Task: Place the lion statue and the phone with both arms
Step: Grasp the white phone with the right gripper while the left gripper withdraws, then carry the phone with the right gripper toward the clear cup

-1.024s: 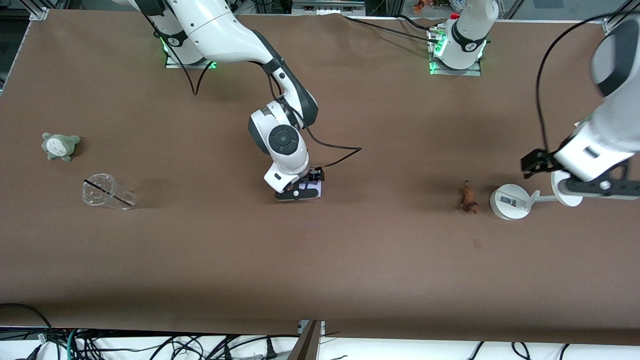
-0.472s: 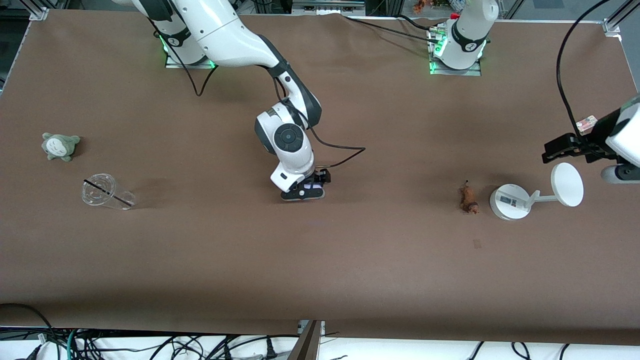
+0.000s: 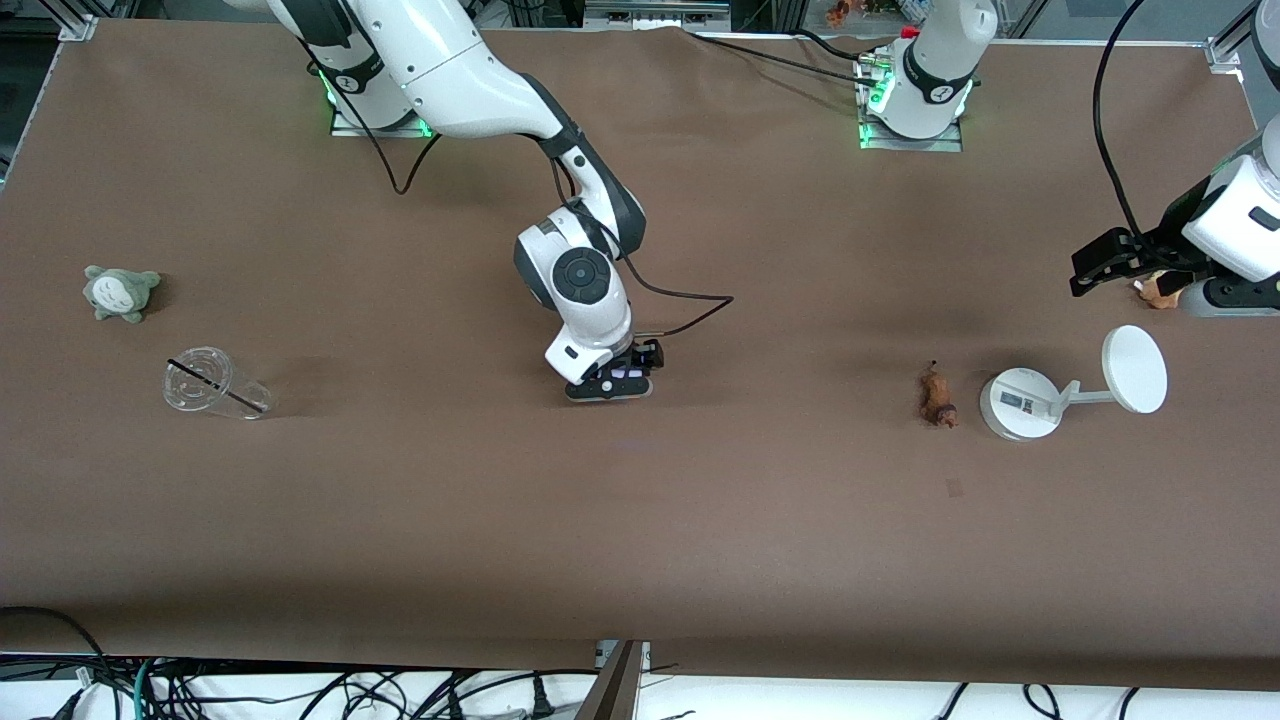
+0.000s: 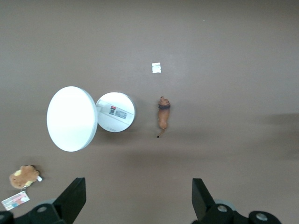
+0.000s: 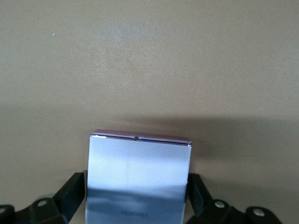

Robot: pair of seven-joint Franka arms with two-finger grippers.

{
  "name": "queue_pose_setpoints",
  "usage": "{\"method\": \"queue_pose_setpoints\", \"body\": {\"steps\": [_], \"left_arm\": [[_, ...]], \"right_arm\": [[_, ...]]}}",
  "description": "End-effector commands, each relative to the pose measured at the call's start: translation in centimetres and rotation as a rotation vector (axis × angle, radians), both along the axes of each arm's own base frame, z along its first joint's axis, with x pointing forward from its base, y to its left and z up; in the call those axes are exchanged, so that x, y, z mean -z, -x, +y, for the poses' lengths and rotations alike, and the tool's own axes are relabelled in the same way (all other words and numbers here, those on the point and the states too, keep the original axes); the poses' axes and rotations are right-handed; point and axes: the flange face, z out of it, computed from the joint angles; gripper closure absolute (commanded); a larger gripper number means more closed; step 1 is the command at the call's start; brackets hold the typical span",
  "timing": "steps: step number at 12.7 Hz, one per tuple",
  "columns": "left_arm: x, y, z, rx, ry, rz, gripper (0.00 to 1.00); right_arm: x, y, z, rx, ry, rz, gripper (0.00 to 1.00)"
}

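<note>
The lion statue (image 3: 937,397) lies on the brown table beside the white stand's base; it also shows in the left wrist view (image 4: 163,116). My left gripper (image 3: 1092,268) is open and empty, up over the table at the left arm's end near the brown plush; in its own view (image 4: 135,200) the fingers stand wide apart. The phone (image 5: 138,179), pale lavender, sits between the fingers of my right gripper (image 5: 138,205), which are still open around it. In the front view the right gripper (image 3: 620,380) at mid-table hides most of the phone (image 3: 626,372).
A white stand has a round base (image 3: 1018,403) and a disc (image 3: 1134,368). A brown plush (image 4: 23,176) with a tag card (image 4: 15,200) lies by the left arm. A grey plush (image 3: 120,291) and a tipped clear cup (image 3: 210,383) lie at the right arm's end.
The left arm has swung away from over the stand toward the table's edge at its own end. The right gripper has shifted slightly and now covers more of the phone.
</note>
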Motion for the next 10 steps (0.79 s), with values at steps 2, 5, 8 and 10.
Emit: {"method": "queue_pose_setpoints", "body": {"steps": [2, 5, 8, 10], "left_arm": [[0.2, 1.0, 0.1, 0.011, -0.032, 0.026, 0.0], [0.2, 1.0, 0.3, 0.005, -0.026, 0.034, 0.0], [0.1, 1.2, 0.1, 0.011, -0.025, 0.042, 0.0], [0.1, 1.1, 0.0, 0.012, -0.025, 0.042, 0.0]], "right_arm": [[0.4, -0.3, 0.7, 0.013, -0.011, -0.016, 0.07], [-1.0, -1.1, 0.2, 0.007, -0.01, -0.035, 0.7], [-6.4, -2.4, -1.1, 0.027, -0.004, -0.042, 0.86], [-11.3, -3.5, -3.3, 0.051, 0.028, -0.022, 0.88]]}}
